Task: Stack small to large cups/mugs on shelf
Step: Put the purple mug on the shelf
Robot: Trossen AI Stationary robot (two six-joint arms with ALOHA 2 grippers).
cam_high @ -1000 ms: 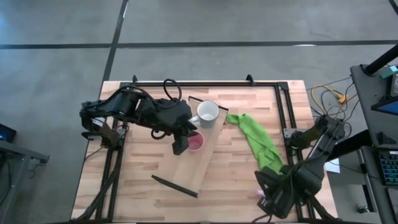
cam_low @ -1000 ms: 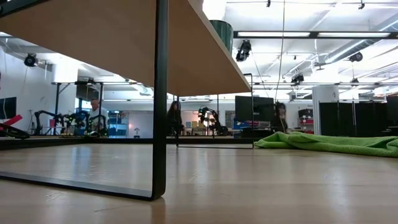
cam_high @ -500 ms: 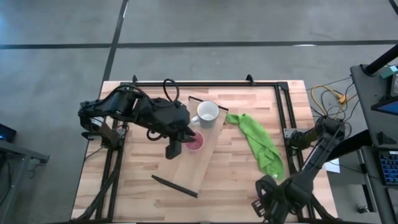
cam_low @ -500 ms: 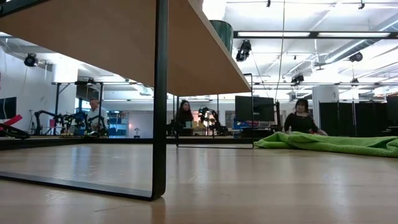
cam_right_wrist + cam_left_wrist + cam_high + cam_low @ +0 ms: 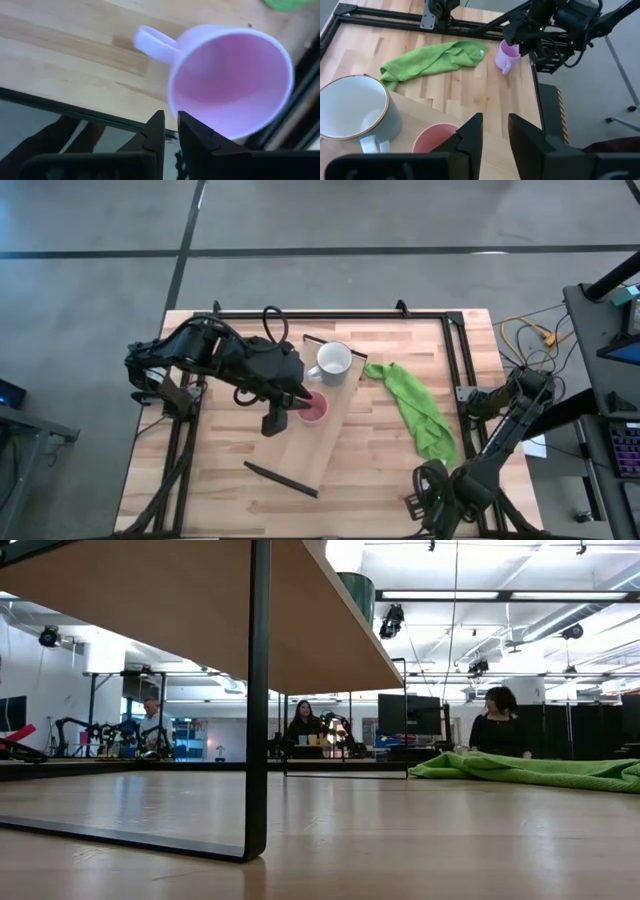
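The light-wood shelf [image 5: 305,450] lies slantwise on the table. On it stand the grey-white mug [image 5: 335,360] and, just nearer, the salmon cup [image 5: 315,409]. The left wrist view shows both, the mug [image 5: 352,112] and the cup [image 5: 436,139]. My left gripper [image 5: 495,120] is open and hovers beside the salmon cup, on its left-near side [image 5: 290,408]. My right gripper [image 5: 171,116] is at the table's near right corner [image 5: 428,500], shut just above the lilac mug [image 5: 230,80]. That mug [image 5: 509,52] is hidden under the arm in the high view. My right gripper is not holding the lilac mug. Both fingertips are above the mug, with no wall between them. The mug is upright, its mouth up, and stands on the table near the corner.
A green cloth [image 5: 418,408] lies crumpled right of the shelf, between the two arms, and shows in the low view [image 5: 530,770]. Black rails [image 5: 455,360] run along the table's far and right sides. Bare wood lies near the front edge. People move in the room behind.
My left gripper has drawn back from the salmon cup toward the table's left and near side; the cup stays on the shelf. My right arm has come down over the lilac mug at the near right corner.
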